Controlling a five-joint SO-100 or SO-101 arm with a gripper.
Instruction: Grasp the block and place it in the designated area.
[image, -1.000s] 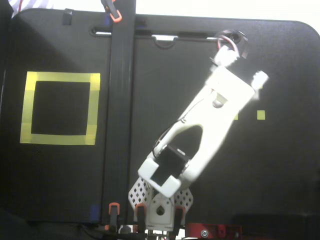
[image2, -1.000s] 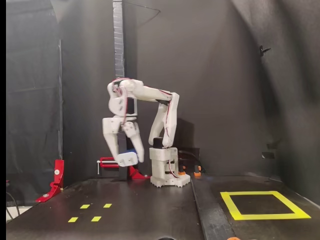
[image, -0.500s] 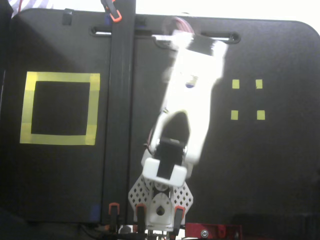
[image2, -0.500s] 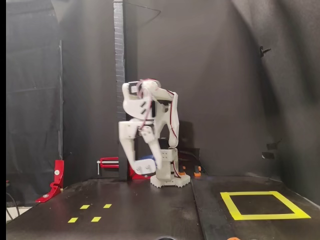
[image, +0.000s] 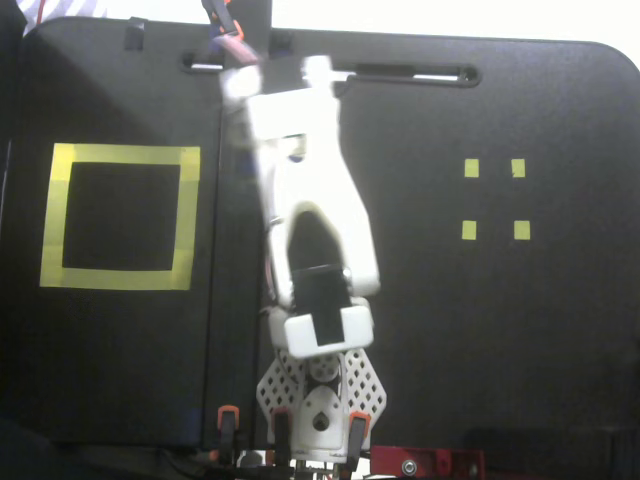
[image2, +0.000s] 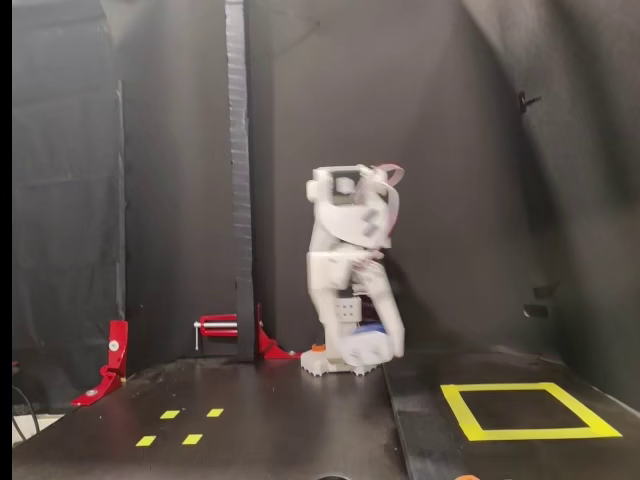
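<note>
In a fixed view from the front, my gripper (image2: 366, 348) points down just above the table, in front of the arm's base. It is shut on the block (image2: 372, 328), of which a blurred white face shows between the white fingers, with blue behind it. The designated area (image2: 525, 433), a yellow tape square, lies on the floor to the right, apart from the gripper. In a fixed view from above, the white arm (image: 310, 200) reaches up the middle and covers the block. The yellow square (image: 120, 155) lies to its left.
Four small yellow squares (image: 471, 168) mark the mat on the right from above; from the front they (image2: 192, 438) sit front left. A black upright post (image2: 237, 150) stands behind the arm. Red clamps (image2: 112, 355) hold the mat at the left.
The arm has swung with the block from above the four small squares across the middle, toward the side with the big yellow square. It is motion-blurred.
</note>
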